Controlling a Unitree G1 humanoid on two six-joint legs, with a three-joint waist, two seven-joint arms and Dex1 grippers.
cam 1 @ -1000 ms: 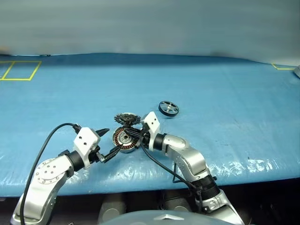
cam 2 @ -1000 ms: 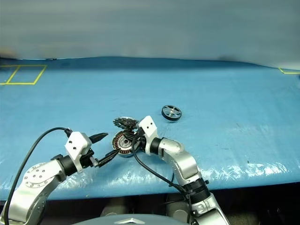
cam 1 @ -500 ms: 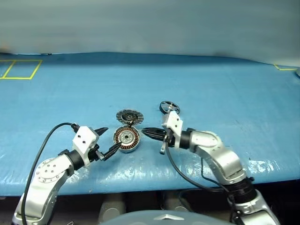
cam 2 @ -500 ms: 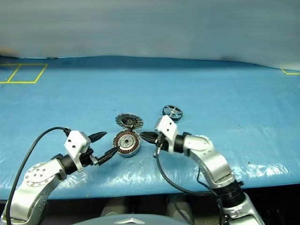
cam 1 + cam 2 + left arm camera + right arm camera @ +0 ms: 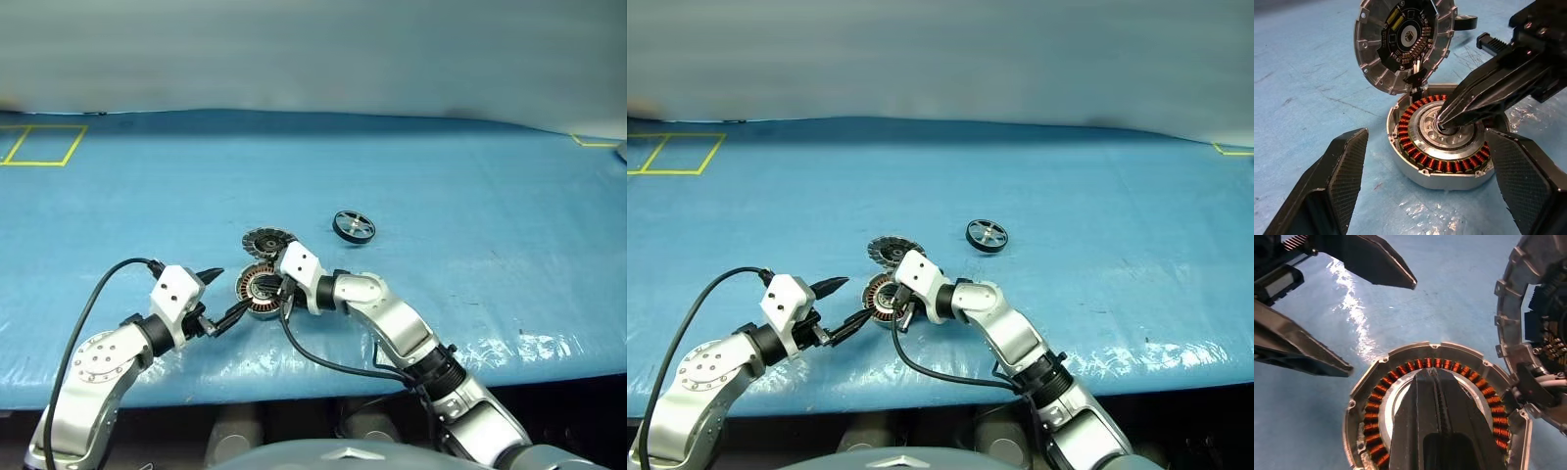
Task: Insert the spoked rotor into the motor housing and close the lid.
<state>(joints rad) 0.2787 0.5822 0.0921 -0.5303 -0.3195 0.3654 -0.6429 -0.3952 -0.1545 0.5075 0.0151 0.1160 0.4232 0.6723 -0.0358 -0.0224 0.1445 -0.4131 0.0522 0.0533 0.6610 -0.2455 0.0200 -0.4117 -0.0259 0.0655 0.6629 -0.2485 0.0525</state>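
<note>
My right gripper (image 5: 1442, 122), fingers pressed together, pokes the silver hub of the copper-wound round metal motor housing (image 5: 1442, 147); my left gripper (image 5: 217, 295) gapes beside it, finned silver-grey lid (image 5: 1403, 41) upright.

The motor housing (image 5: 1442, 147) is cast grey metal with glossy copper-coloured windings around a shiny machined hub. The table cover (image 5: 470, 186) is blue, plastic-looking sheeting, wrinkled and glossy at its front edge.

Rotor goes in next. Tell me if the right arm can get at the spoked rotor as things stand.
Probably yes. The spoked rotor lies alone on the blue table, nothing around it. But the right tool, shut and empty, sits at the motor housing hub, so it must withdraw first.
</note>
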